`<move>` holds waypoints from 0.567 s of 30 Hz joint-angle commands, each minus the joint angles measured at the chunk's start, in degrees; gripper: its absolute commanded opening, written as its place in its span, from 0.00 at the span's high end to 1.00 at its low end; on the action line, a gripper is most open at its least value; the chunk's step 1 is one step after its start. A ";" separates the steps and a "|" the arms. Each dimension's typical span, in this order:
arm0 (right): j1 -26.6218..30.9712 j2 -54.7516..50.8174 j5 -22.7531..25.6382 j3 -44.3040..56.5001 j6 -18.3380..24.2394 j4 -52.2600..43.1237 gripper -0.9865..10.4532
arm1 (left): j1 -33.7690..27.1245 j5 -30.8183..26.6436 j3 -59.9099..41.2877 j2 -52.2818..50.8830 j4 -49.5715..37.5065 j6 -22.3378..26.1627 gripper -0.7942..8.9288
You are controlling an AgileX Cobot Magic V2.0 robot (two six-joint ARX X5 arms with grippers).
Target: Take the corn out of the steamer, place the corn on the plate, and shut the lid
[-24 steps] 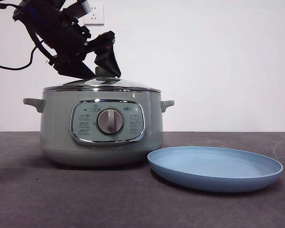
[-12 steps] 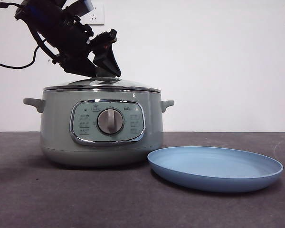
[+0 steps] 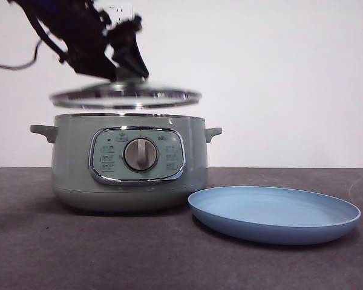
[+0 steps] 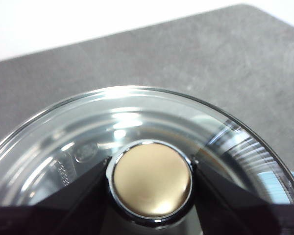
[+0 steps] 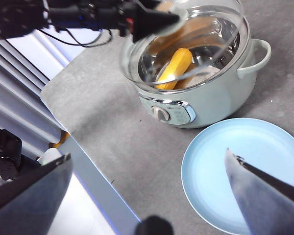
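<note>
Above the steamer (image 3: 129, 164) the lid (image 3: 126, 96) hangs clear of the rim, level, a gap showing all the way across in the front view. The left gripper (image 3: 124, 67) has it by the knob (image 4: 152, 179), black jaws clamped on either side — the left wrist view shows that squeeze up close, domed clear glass spreading out around it. What neither of those reveals, the right wrist view does: the corn (image 5: 174, 67), stubby and yellow-orange, lying inside the pot beneath the raised glass. The right gripper (image 5: 149, 193) waits high, jaws spread wide, holding nothing, well away from the corn. The plate (image 3: 274, 214), light blue and shallow, sits just beside the steamer.
</note>
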State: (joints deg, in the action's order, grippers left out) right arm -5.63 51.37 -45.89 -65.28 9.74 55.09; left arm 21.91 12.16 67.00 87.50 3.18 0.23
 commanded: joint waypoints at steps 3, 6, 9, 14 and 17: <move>-0.11 0.07 -0.04 -0.09 0.15 -0.15 0.42 | -0.15 0.70 5.11 -4.87 2.12 -0.20 0.93; -0.11 0.31 -0.07 -0.09 0.04 -0.44 0.42 | -0.15 1.77 7.06 -8.87 6.10 -0.24 0.93; -0.13 1.01 -0.09 -0.09 -2.82 -2.91 0.42 | -0.15 1.51 7.37 -14.78 9.29 -1.77 0.93; -1.18 3.32 -0.07 -0.09 -9.75 -12.92 0.42 | -0.15 1.44 7.37 -25.40 15.39 -2.16 0.93; -3.37 6.05 0.00 -0.13 -14.23 -18.93 0.42 | -0.15 1.36 7.37 -31.19 20.04 -2.16 0.93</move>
State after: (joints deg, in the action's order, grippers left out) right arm -8.34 56.58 -45.89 -65.28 -0.30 37.56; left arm 21.82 13.19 73.23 57.71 24.64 -1.52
